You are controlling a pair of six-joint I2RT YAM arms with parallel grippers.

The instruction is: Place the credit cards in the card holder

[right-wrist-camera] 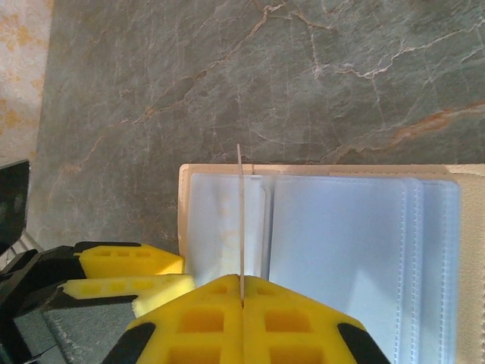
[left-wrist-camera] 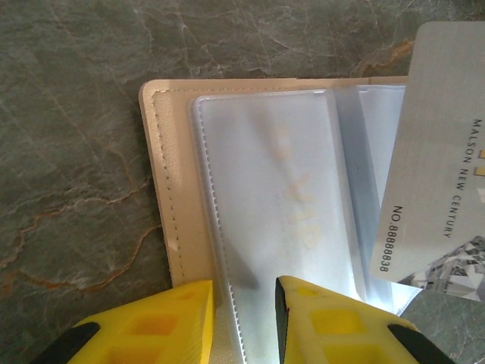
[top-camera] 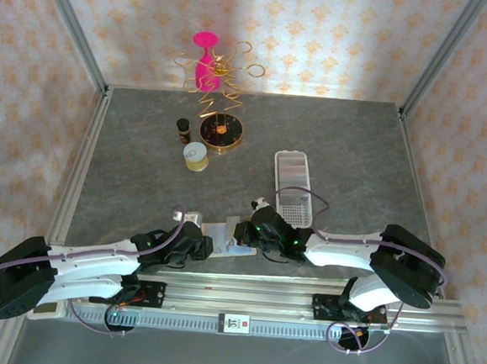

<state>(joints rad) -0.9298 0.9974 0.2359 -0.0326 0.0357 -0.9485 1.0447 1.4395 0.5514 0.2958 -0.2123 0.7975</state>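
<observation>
A pale grey credit card (left-wrist-camera: pixel 443 152) with printed numbers stands on edge, my right gripper (right-wrist-camera: pixel 242 282) shut on one edge (right-wrist-camera: pixel 240 220). Under it the card holder, a beige wallet (left-wrist-camera: pixel 170 189), lies open on the table, its clear sleeves (right-wrist-camera: pixel 341 250) facing up. My left gripper (left-wrist-camera: pixel 244 303) points down at the wallet's left end. Its yellow fingers (left-wrist-camera: pixel 174 318) stand a little apart, one over the beige cover, one over a sleeve. A long white tray (top-camera: pixel 277 180) with a dotted base lies just beyond my right gripper (top-camera: pixel 246 233).
At the back stand a gold wire rack with a round black base, a pink glass (top-camera: pixel 207 61), a small dark bottle (top-camera: pixel 182 127) and a pale round tin (top-camera: pixel 195 155). A metal rail (top-camera: pixel 242 304) runs along the near edge.
</observation>
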